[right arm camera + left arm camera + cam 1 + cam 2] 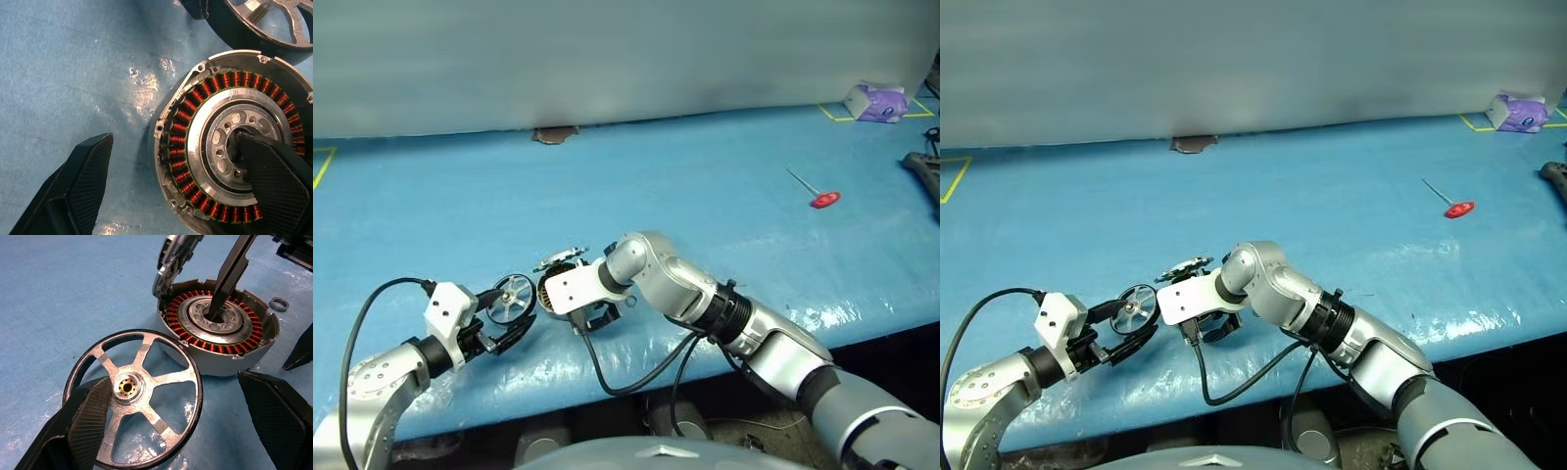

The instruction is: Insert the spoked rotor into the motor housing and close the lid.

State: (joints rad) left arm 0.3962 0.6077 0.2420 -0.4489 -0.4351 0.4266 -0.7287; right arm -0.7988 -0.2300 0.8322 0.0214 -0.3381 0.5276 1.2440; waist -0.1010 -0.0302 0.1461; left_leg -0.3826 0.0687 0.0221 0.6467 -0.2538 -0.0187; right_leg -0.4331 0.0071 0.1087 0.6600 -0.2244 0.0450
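Note:
The spoked rotor (132, 391), silvery with a brass hub, stands tilted on the blue table beside the motor housing (217, 328). It leans against one finger of my left gripper (173, 379), which is open; the other finger stands clear of the rim. The housing shows copper windings around a silvery centre (230, 147). My right gripper (173, 142) is open and straddles the housing wall, one finger in the centre bore and the other outside, not touching. The lid (560, 259) is tipped up on the housing's far rim.
A tiny loose ring (279, 303) lies just beside the housing. A red-handled tool (822, 200) lies far right, a purple-and-white object (876, 101) at the back right corner, a dark object (925, 166) at the right edge. The table's front edge runs just below both grippers.

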